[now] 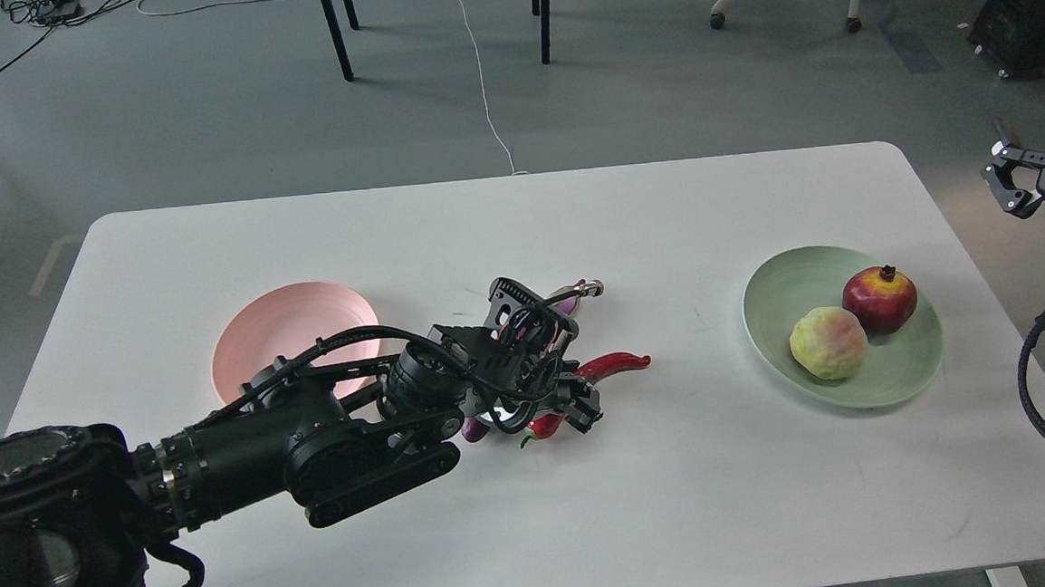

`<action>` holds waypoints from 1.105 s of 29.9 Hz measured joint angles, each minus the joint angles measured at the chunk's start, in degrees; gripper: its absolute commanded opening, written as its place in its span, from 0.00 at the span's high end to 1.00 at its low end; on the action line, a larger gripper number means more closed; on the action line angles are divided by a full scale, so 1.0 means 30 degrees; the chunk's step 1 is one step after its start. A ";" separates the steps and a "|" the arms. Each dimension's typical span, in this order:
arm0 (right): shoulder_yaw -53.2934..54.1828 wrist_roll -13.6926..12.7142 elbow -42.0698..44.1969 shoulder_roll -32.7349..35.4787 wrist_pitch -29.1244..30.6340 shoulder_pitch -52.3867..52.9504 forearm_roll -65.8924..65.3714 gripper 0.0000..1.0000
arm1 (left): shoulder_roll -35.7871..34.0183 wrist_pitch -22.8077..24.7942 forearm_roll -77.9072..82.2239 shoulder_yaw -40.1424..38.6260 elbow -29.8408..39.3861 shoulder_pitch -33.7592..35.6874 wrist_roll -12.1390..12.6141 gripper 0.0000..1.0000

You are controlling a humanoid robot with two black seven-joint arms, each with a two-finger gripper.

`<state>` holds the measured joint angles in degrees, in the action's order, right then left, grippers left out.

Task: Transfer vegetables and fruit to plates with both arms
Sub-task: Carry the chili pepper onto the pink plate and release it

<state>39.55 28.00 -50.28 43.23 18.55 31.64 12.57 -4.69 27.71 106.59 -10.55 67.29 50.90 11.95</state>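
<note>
Head view. I judge the fruit step complete and the vegetable step in hand. The pale green plate (891, 384), near the right edge of the tabletop (681, 520), holds both fruits: the pomegranate (879, 300) on its far side and the yellow-green ball (828, 343) just beside it on the near side. The pale pink plate (284, 331), left of centre, shows nothing on its visible part; my left arm covers its near rim.

My left gripper (552, 364) is down over the two vegetables at the middle of the tabletop. The eggplant (577, 292) shows only its calyx end past the gripper and a purple end beneath the wrist. The chili pepper (615, 364) projects to the right, its stem end showing under the fingers. I cannot tell how wide the claw stands, nor whether it has hold of either vegetable.

My right gripper (1015, 180) hangs off the right edge, fingers apart and holding nothing.

Next move, in my judgement: secure one vegetable, lift clear, carry left to the pink plate.
</note>
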 measured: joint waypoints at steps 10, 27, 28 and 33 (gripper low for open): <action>0.0004 0.0000 0.0080 0.0093 0.0000 0.0103 -0.0052 0.02 | -0.4862 0.0098 -0.3406 -0.1461 0.5606 0.1262 0.1091 0.83; -0.0078 0.0000 0.0144 0.0007 -0.0033 0.0170 -0.0120 0.02 | -1.2612 0.0099 -0.4544 -0.2312 0.3742 -0.0970 -0.1669 0.76; -0.0086 0.0000 0.0145 0.0001 -0.0032 0.0164 -0.0134 0.02 | -1.2618 0.0099 -0.4507 -0.2314 0.3329 -0.1229 -0.1711 0.72; -0.0114 0.0000 0.0149 -0.0048 -0.0032 0.0162 -0.0147 0.02 | -1.2577 -0.0954 -0.4416 -0.2223 0.1909 -0.2031 -0.1750 0.46</action>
<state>39.20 28.00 -49.83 43.08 18.45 32.13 12.13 -42.42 24.84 93.34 -17.22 73.02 44.81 6.70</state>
